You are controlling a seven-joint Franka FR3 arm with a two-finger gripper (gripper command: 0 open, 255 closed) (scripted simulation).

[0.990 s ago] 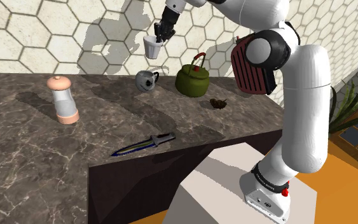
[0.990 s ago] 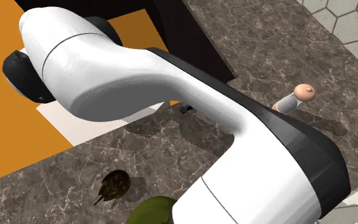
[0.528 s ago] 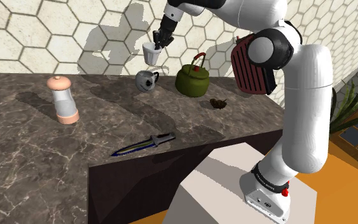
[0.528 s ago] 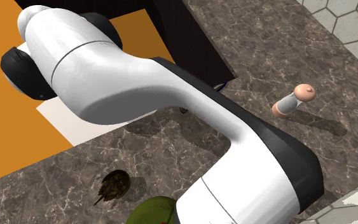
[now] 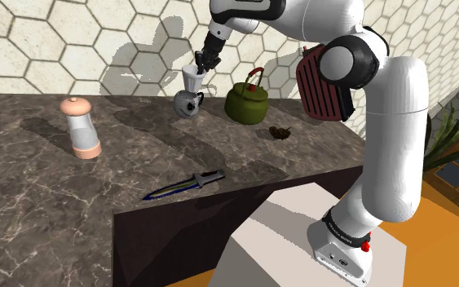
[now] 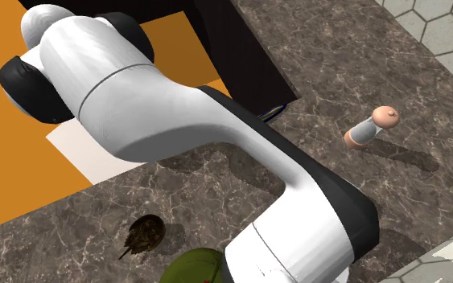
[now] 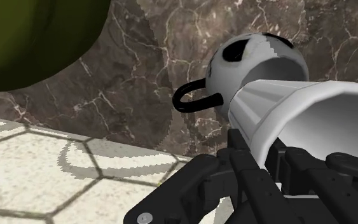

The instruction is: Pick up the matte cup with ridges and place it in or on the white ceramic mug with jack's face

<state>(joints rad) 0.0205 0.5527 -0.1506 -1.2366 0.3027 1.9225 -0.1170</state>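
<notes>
In the shoulder view my black gripper (image 5: 200,64) is shut on a small white ridged cup (image 5: 191,78), which hangs tilted just above the round white mug with the black face (image 5: 188,104) near the back wall. The cup's base looks close to the mug's top; I cannot tell whether they touch. The wrist view has the ridged cup (image 7: 298,111) clasped at its rim between my fingers (image 7: 254,175). The face mug (image 7: 250,58) and its black handle (image 7: 193,102) lie right beyond the cup.
A green kettle (image 5: 248,102) stands right of the mug, with a small dark horseshoe crab figure (image 5: 280,132) in front of it. A pink-capped grinder (image 5: 81,126) stands at the left. A blue-bladed knife (image 5: 185,185) lies near the counter's front edge. My arm (image 6: 216,161) spans the second exterior view.
My gripper has come down and slightly left with the cup, from well above the mug to just over it. The cup has tilted.
</notes>
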